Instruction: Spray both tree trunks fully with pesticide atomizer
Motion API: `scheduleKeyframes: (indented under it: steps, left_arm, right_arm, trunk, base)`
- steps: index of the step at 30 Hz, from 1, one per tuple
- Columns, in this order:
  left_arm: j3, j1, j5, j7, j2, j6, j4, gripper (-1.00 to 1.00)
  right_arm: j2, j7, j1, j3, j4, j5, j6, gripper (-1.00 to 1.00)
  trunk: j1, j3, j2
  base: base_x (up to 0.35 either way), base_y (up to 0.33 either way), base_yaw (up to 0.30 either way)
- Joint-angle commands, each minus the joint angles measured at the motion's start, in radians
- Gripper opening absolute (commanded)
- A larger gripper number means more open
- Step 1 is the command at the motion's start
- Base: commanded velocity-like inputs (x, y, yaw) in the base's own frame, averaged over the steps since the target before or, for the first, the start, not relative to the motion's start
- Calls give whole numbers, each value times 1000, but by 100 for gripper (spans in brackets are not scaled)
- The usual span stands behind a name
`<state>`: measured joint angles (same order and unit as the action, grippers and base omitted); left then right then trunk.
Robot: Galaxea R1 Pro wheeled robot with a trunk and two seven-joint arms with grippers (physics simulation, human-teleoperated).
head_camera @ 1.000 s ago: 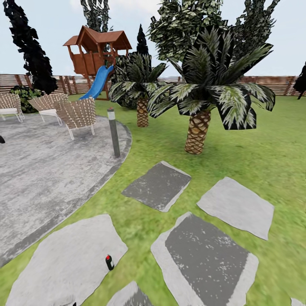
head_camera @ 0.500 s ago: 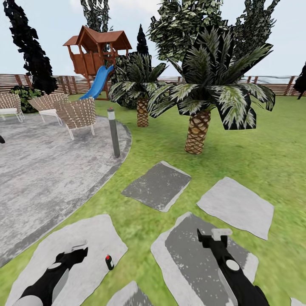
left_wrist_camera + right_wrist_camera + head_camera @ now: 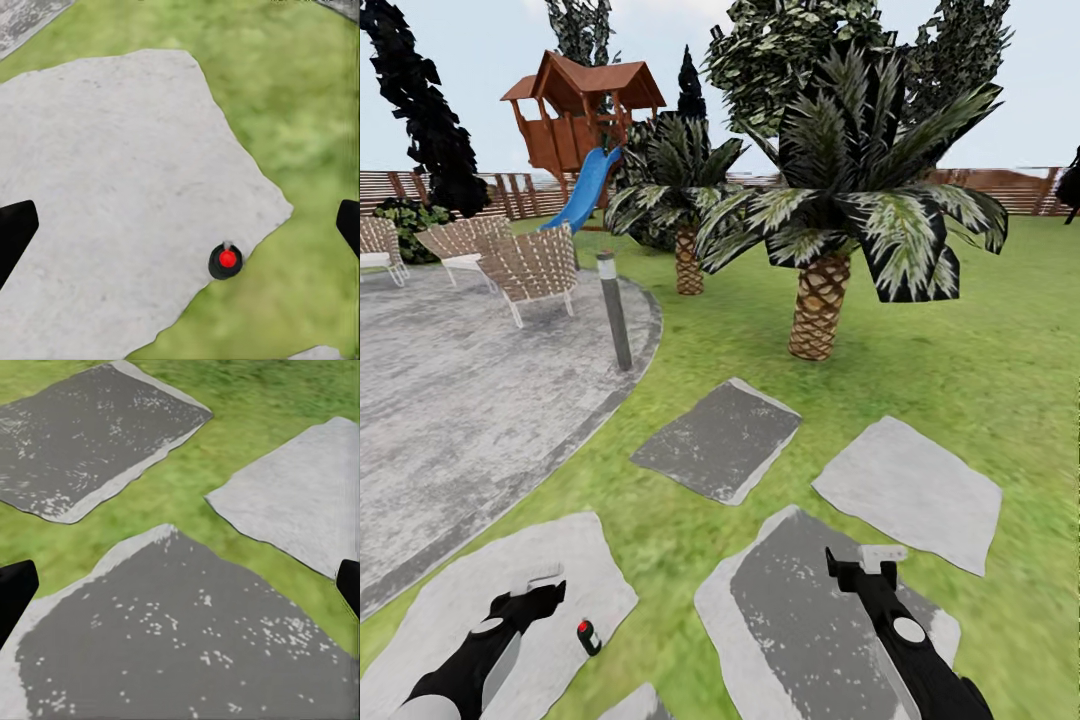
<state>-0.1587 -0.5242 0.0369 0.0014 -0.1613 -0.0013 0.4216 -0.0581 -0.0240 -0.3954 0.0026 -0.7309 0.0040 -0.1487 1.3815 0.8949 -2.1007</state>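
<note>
Low on the pale stepping stone [image 3: 510, 600] at the robot's left, right at its edge by the grass [image 3: 980, 340], stands the pesticide atomizer [image 3: 589, 637], upright, small dark bottle w/ red spot on top; in left wrist view it sits [image 3: 226, 262] on the slab's rim where stone meets lawn. Left gripper [image 3: 532, 586] hovers over that same slab, just beside the atomizer but apart from it, fingers spread wide, nothing held; black finger tips show at both side edges of the wrist view. Right gripper [image 3: 872, 560] is over the dark grey speckled slab [image 3: 810, 610], well apart from the atomizer, fingers also spread, empty. Right wrist view looks down on that dark slab [image 3: 180, 637] plus two more stones across grass. Further off: two scaly palms [image 3: 820, 300], a grey bollard [image 3: 613, 310], paved round patio [image 3: 450, 390] w/ woven chairs [image 3: 532, 270], wooden playhouse [image 3: 582, 110] w/ blue slide, slat fence [image 3: 1000, 190] behind.
</note>
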Motion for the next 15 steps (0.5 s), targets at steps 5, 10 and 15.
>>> scheduleKeyframes:
  steps: [5,10,15]
  left_arm:
    - [-3,0,6,0,1,0,-1,100]
    - [-4,0,10,0,0,0,-1,100]
    - [-6,0,12,0,0,0,-1,100]
  right_arm:
    - [0,-3,-1,-1,1,0,-3,100]
    - [0,-6,-1,-1,1,0,-3,100]
    - [0,-7,-1,-1,1,1,-3,100]
  trunk:
    - [0,1,0]
    - [0,3,0]
    - [0,7,0]
  base:
    - [35,-271,0]
    - [7,-274,80]
    - [94,-236,177]
